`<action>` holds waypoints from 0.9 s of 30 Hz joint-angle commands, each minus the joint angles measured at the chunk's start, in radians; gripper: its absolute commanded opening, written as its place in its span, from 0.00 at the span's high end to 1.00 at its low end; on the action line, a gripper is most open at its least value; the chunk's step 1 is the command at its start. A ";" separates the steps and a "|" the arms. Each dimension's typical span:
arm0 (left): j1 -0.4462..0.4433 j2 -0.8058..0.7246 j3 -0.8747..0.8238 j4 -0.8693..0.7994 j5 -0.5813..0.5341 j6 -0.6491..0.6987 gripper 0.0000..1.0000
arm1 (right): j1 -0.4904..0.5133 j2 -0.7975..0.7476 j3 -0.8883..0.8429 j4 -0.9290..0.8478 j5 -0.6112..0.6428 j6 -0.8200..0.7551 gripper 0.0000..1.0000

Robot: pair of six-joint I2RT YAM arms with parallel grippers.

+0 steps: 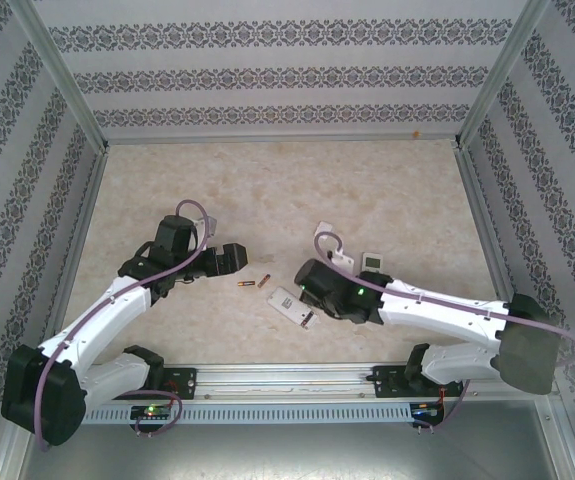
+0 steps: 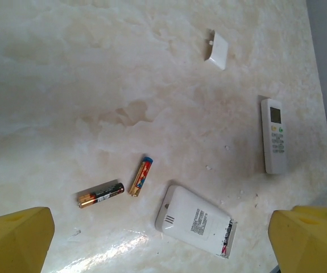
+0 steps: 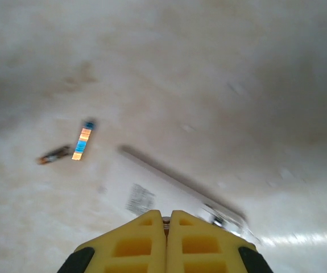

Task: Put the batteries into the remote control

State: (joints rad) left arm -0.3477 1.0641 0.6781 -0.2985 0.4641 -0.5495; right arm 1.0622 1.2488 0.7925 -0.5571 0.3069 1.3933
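We log two cylindrical batteries point(image 2: 100, 194), white rectangular remote point(image 2: 196, 222), mottled surface point(image 2: 95, 68), left end effector point(image 1: 235, 258) wide, right end effector point(image 3: 167, 219) closed.

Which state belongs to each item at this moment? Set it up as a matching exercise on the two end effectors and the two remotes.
Items:
1. left end effector
2. right end effector
3. wide remote
4. slim remote

States:
A. lying face up, display showing
B. shut
C. lying face down, label showing
D. open

Pairs: 1-D, 2-B, 3-C, 4-A
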 commanded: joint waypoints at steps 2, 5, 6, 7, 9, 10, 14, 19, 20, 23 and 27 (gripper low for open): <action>-0.013 0.011 0.028 0.039 0.020 0.035 0.02 | 0.023 0.034 -0.012 -0.063 0.068 0.270 0.96; -0.014 0.007 0.023 0.027 0.017 0.043 0.01 | 0.043 0.067 -0.018 -0.060 0.069 0.331 0.95; -0.015 0.007 0.019 0.027 0.016 0.044 0.00 | 0.047 0.081 -0.021 -0.055 0.062 0.347 0.95; -0.014 0.004 0.017 0.027 0.013 0.044 0.00 | 0.049 0.095 -0.022 -0.050 0.052 0.356 0.95; -0.015 0.005 0.015 0.028 0.010 0.043 0.00 | 0.060 0.119 -0.024 -0.046 0.043 0.372 0.95; -0.015 0.005 0.014 0.029 0.010 0.044 0.00 | 0.064 0.129 -0.025 -0.044 0.041 0.376 0.95; -0.015 0.005 0.012 0.034 0.008 0.041 0.00 | 0.080 0.156 -0.037 -0.046 0.045 0.400 0.95; -0.014 0.011 0.009 0.044 0.014 0.038 0.00 | 0.089 0.189 -0.047 -0.018 0.054 0.411 0.94; -0.015 0.011 0.009 0.043 0.014 0.037 0.00 | 0.092 0.196 -0.045 -0.024 0.055 0.417 0.94; -0.014 0.005 0.008 0.039 0.013 0.040 0.00 | 0.097 0.206 -0.050 -0.010 0.052 0.423 0.94; -0.015 -0.001 -0.003 0.041 0.010 0.040 0.00 | 0.103 0.219 -0.041 -0.019 0.052 0.425 0.92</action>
State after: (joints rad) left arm -0.3492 1.0725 0.6792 -0.2905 0.4675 -0.5297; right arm 1.1553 1.4506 0.7582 -0.5674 0.3328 1.7950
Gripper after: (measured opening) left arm 0.999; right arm 0.078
